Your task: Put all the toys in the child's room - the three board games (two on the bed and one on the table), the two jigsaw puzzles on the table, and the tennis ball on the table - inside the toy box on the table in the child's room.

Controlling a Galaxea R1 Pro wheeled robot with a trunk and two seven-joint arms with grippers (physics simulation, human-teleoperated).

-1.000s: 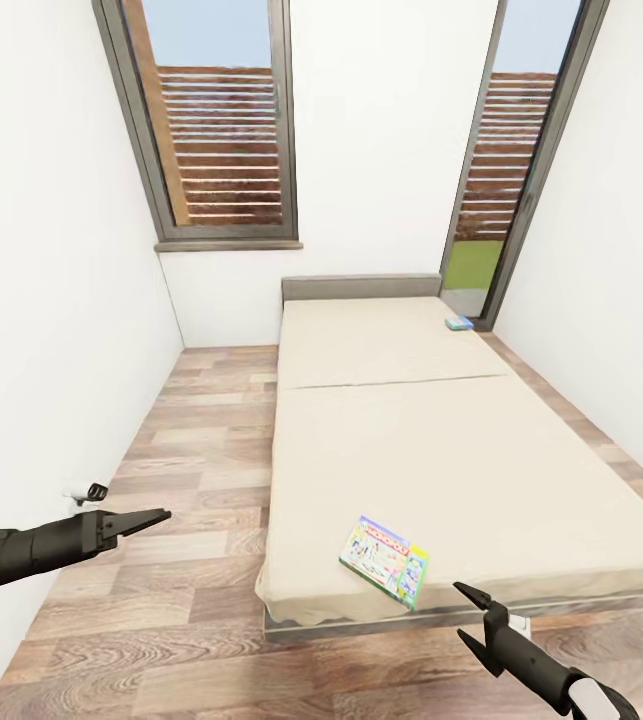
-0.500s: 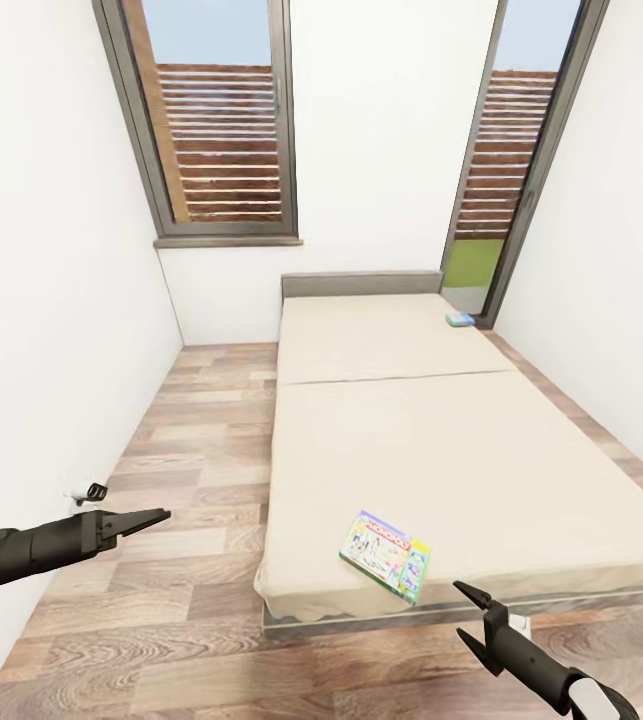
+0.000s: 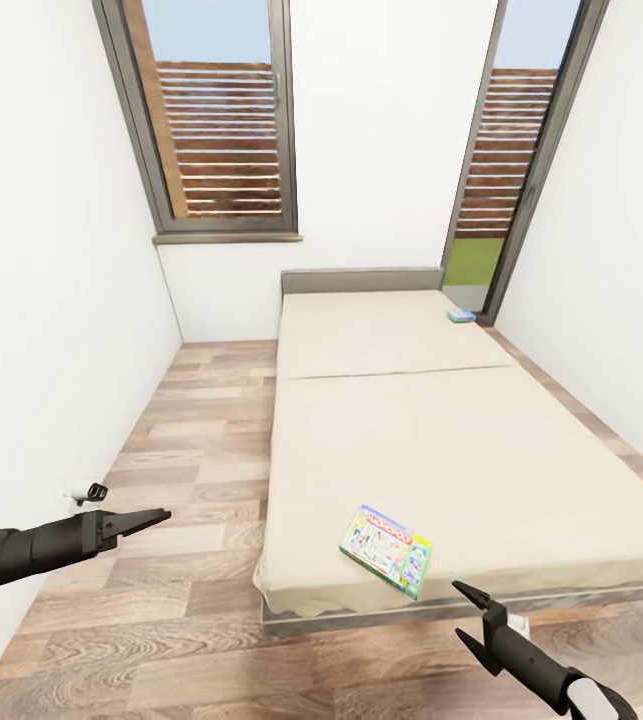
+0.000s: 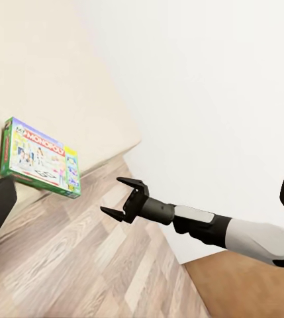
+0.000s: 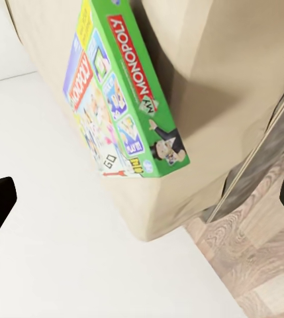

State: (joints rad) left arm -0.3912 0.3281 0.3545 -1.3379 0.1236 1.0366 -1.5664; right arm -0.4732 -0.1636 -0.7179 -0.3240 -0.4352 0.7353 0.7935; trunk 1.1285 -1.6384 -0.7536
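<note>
My right jaws (image 3: 471,615) sit low at the near right, spread wide w/ nothing between them, hovering over the wood floor (image 3: 191,480) just short of the bed's foot corner; from the left wrist cam the same right jaws (image 4: 120,197) show as a splayed black fork on a grey-white arm, floor under them, white wall behind. My left jaws (image 3: 151,518) are out at the near left, spread wide open but seen edge-on, nothing in them, over the floor beside the left wall (image 3: 51,300). The small dark-and-white thing in front of that wall is part of my left arm, its wrist cam. Next out is the bed (image 3: 411,430), beige two-part mattress on a low grey frame. The Monopoly board game (image 3: 387,550) lies flat on the mattress near the foot edge, turned at an angle, a bit toward my right jaws but not touching them; right wrist cam sees the box (image 5: 118,93) close up, green edge w/ "MY MONOPOLY" lettering, lying near the mattress corner. Left wrist cam has it (image 4: 41,159) too, close to the bed's edge. Far up the bed, near the headboard (image 3: 361,281) on the right side, lies the small blue board game (image 3: 461,315), well apart from the Monopoly one. Behind: a window (image 3: 216,130) and a tall glazed door (image 3: 496,170), slatted fence outside.
</note>
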